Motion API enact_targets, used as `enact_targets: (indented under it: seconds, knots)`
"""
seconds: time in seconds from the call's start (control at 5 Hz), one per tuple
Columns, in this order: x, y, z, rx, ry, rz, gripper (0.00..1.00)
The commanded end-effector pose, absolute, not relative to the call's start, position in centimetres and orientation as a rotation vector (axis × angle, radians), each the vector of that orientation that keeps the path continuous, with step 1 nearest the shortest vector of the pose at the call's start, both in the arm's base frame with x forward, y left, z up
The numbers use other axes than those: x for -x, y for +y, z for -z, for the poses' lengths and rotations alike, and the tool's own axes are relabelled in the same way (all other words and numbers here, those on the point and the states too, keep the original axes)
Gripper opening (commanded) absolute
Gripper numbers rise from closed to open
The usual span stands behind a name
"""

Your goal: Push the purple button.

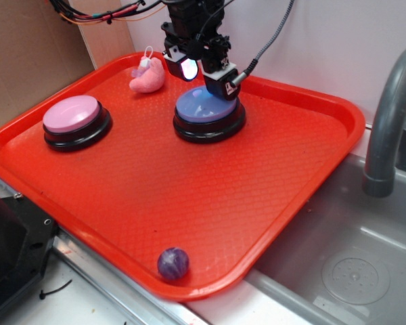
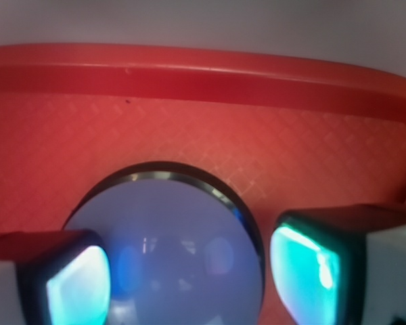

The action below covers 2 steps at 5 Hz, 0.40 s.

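Toward the back of the red tray (image 1: 304,176), the purple button (image 1: 204,108) is seen directly beneath the claw (image 1: 203,73), whose fingers (image 2: 74,284) are spread wide and empty. A straight downward press, kept centred on the dome, is advised so sliding is avoided.

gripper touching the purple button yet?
Cannot tell. In the exterior view the gripper overlaps the purple button with no gap visible. The wrist view shows open fingers astride its dome, but not contact.
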<state>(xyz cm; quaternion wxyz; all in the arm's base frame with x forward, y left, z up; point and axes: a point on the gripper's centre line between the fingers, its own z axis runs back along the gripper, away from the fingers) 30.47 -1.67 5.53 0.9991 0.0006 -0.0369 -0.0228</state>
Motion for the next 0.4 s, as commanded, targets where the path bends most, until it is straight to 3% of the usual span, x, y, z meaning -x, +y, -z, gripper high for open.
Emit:
enact_targets:
  seconds: [0.0, 0.2]
  knots:
    - [-29.7, -1.7, -8.2, -0.040, -0.090, 0.053, 1.00]
    - [-29.3, -1.6, -10.5, -0.030, -0.135, 0.089, 1.00]
